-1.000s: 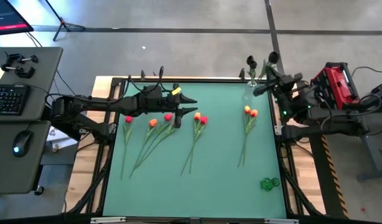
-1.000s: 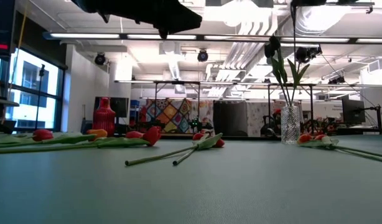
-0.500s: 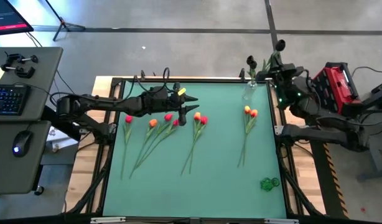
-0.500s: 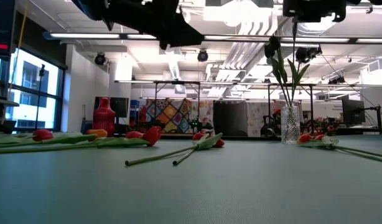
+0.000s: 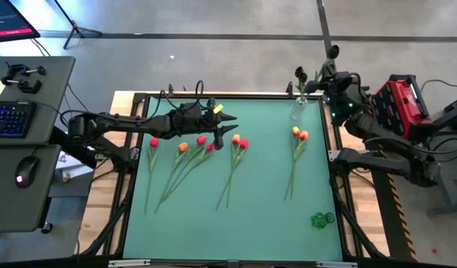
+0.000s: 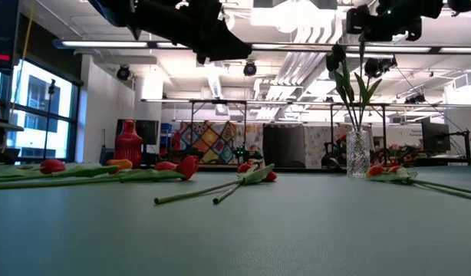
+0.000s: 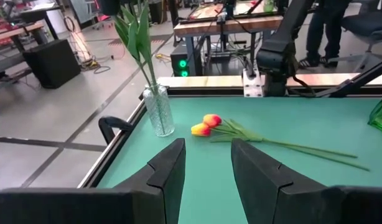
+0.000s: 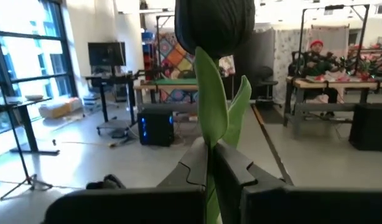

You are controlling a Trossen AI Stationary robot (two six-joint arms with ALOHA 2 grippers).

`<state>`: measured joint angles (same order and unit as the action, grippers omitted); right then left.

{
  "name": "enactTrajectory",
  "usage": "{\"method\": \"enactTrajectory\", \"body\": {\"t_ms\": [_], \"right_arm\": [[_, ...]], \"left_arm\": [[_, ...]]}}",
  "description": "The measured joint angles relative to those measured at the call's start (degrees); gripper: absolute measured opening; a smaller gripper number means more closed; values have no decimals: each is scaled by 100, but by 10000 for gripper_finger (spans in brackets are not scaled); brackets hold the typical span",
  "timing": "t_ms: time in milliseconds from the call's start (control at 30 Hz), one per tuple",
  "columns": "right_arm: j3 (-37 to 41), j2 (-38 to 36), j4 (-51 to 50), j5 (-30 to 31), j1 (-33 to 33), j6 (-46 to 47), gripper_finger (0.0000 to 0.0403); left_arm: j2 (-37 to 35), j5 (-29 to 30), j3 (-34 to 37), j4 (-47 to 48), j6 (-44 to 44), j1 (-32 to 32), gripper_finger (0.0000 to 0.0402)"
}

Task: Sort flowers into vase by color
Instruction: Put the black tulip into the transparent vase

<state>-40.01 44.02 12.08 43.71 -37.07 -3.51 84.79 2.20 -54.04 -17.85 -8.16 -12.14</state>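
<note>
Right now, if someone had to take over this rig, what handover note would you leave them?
Right gripper: shut on a near-black tulip, held above the clear vase at the mat's far right corner.
Left gripper: open, empty, hovering over the left group of flowers.
Done: near-black tulips already stand in the vase.
Left: seat the held one; red and orange tulips lie on the green mat, plus an orange pair near the vase. A green glass item sits near the front right.
</note>
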Motion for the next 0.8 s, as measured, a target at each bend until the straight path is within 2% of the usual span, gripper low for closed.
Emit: {"method": "enactTrajectory", "body": {"t_ms": [167,567,800], "right_arm": [[0,160,-196,-232,-133,231,0],[0,781,-320,-268,-151,397,0],[2,844,-461,-230,-157,506,1]], "left_arm": [[0,0,0,0,0,0,119],[0,7,0,2,16,0,119],[0,22,0,2,7,0,119]]}}
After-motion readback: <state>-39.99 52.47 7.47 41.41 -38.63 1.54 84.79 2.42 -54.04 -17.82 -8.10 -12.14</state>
